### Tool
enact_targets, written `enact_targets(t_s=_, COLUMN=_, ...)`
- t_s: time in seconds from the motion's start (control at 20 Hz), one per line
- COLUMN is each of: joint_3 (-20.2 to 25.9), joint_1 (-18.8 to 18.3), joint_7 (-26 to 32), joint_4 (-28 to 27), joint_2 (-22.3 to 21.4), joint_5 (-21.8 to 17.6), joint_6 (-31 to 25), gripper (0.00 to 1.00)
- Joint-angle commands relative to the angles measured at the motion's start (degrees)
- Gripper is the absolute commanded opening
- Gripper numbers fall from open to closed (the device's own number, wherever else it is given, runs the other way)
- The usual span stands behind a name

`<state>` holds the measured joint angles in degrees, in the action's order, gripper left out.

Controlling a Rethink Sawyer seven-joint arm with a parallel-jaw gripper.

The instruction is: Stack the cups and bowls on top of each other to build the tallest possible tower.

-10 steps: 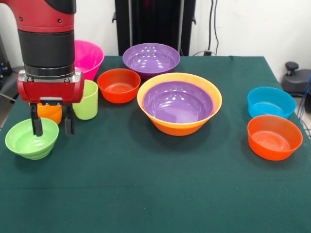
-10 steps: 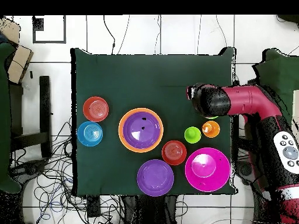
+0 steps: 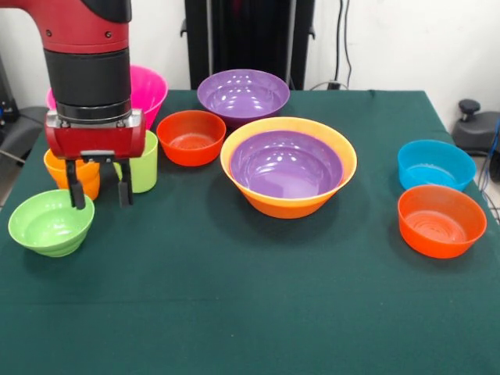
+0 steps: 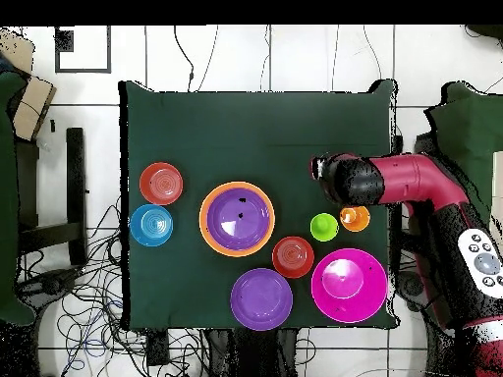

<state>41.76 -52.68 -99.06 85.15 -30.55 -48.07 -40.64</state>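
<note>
Arm pointed straight down, hand (image 3: 100, 194) spread wide and empty, hovered by small lime-green bowl (image 3: 51, 223), orange cup (image 3: 74, 175) behind

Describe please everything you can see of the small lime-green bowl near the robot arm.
The small lime-green glossy plastic bowl is round, with a flared rim and a narrower base. It stands upright and empty on the dark green tablecloth, at the front view's left edge. The open black pincer hangs just above its rim on the right; contact cannot be told. The orange plastic cup stands just behind it. In the overhead view the arm hides it.
</note>
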Motion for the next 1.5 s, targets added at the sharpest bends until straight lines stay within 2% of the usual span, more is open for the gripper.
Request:
enact_targets(t_s=0.05, joint_3=-3.06, joint_1=-0.84, joint_7=16.60, joint_4=8.64, joint_2=0.64, joint_5=-7.00, joint_6=1.64, gripper=1.00)
enact_targets(t_s=0.4, joint_3=-1.48, joint_1=-5.44, joint_7=17.48, joint_4=13.55, joint_2=0.69, joint_5=-9.05, joint_6=4.79, gripper=1.00)
enact_targets(t_s=0.5, joint_3=-0.87, joint_1=-6.45, joint_7=18.60, joint_4=12.98, joint_2=1.74, joint_5=-9.40, joint_6=4.51, gripper=1.00)
enact_targets(t_s=0.65, joint_3=0.61, joint_1=-8.60, joint_7=23.08, joint_4=9.20, joint_2=6.46, joint_5=-9.99, joint_6=4.04, gripper=1.00)
enact_targets(t_s=0.85, joint_3=1.67, joint_1=-9.98, joint_7=23.80, joint_4=8.25, joint_2=7.01, joint_5=-8.93, joint_6=2.33, gripper=1.00)
enact_targets(t_s=1.1, joint_3=1.99, joint_1=-9.63, joint_7=22.85, joint_4=7.20, joint_2=7.27, joint_5=-7.92, joint_6=0.78, gripper=1.00)
enact_targets(t_s=1.5, joint_3=1.72, joint_1=-4.83, joint_7=17.65, joint_4=4.04, joint_2=6.88, joint_5=-7.39, joint_6=0.80, gripper=1.00)
